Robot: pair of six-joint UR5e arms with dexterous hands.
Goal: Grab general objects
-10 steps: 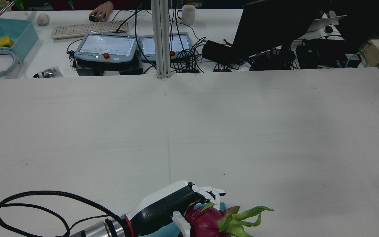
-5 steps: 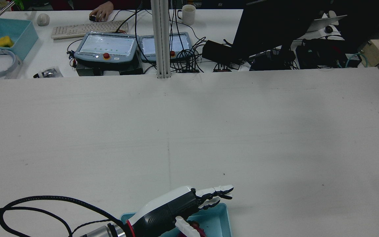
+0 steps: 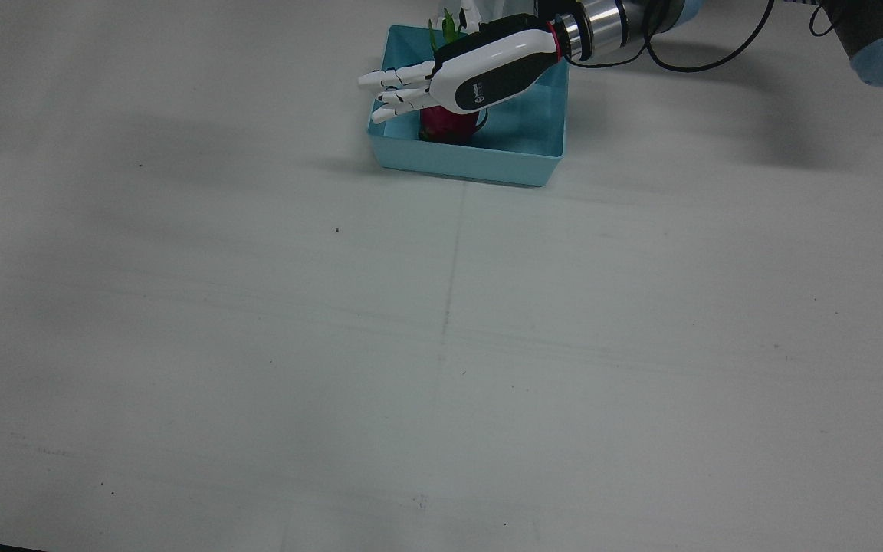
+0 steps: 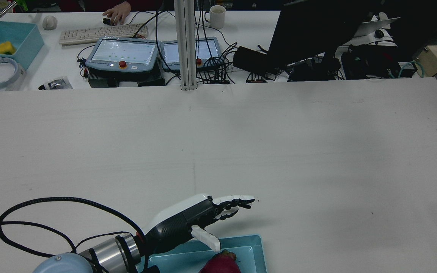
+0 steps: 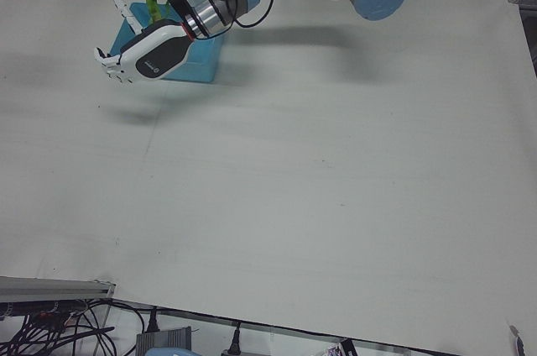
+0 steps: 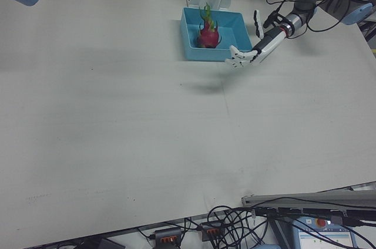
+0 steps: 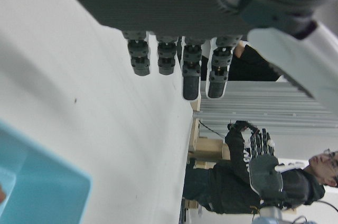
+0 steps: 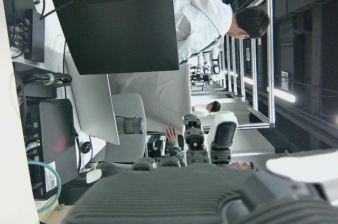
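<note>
Front view: dragon fruit (image 3: 449,123) lying in blue tray (image 3: 487,162) near top edge of surface (image 3: 441,345); deposit looks done. Left hand (image 3: 457,77) above tray's rim, fingers (image 3: 392,80) straight and spread, holding nothing.

Rear view: left hand (image 4: 188,222) level over tray's far edge, fingers pointing right; fruit (image 4: 220,265) apart from it, below.

Right-front view: fruit (image 6: 207,34) upright-ish in tray, green leaves up.

Right hand view: right hand (image 8: 200,145) partly seen, fingers extended, empty. Remaining: probably withdrawal only.
</note>
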